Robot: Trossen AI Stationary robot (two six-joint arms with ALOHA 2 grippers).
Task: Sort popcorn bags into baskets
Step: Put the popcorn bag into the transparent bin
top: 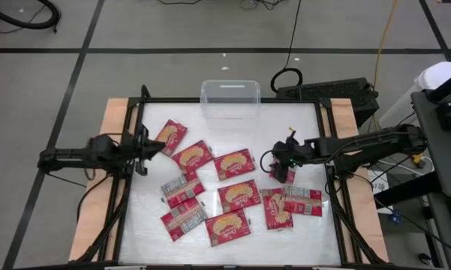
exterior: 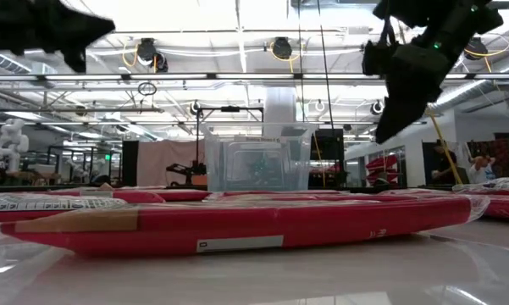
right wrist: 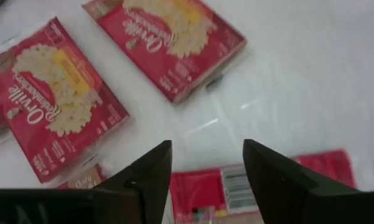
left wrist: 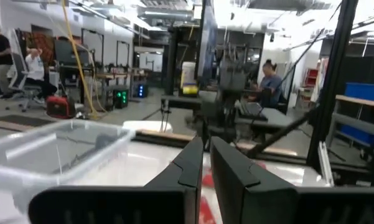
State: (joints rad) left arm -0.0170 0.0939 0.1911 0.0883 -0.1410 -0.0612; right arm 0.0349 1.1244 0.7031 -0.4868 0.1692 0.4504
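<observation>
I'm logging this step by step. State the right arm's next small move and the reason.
Probably lower the right end effector straight down onto the popcorn bag beneath it. Its jaws stand open and empty, with the bag's grey-white label face lying flat between them. The basket at the table's far edge holds nothing yet, and the left end effector moves, closed, near the left edge.

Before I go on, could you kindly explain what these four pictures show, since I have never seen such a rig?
Two robot arms work at a white table. One picture looks straight down, one looks level across the tabletop, and two come from cameras on the wrists. Red popcorn bags lie scattered flat, and a clear basket stands at the far edge. The left gripper is shut and empty, raised beside the bags. The right gripper is open above a bag lying label-up, holding nothing.
</observation>
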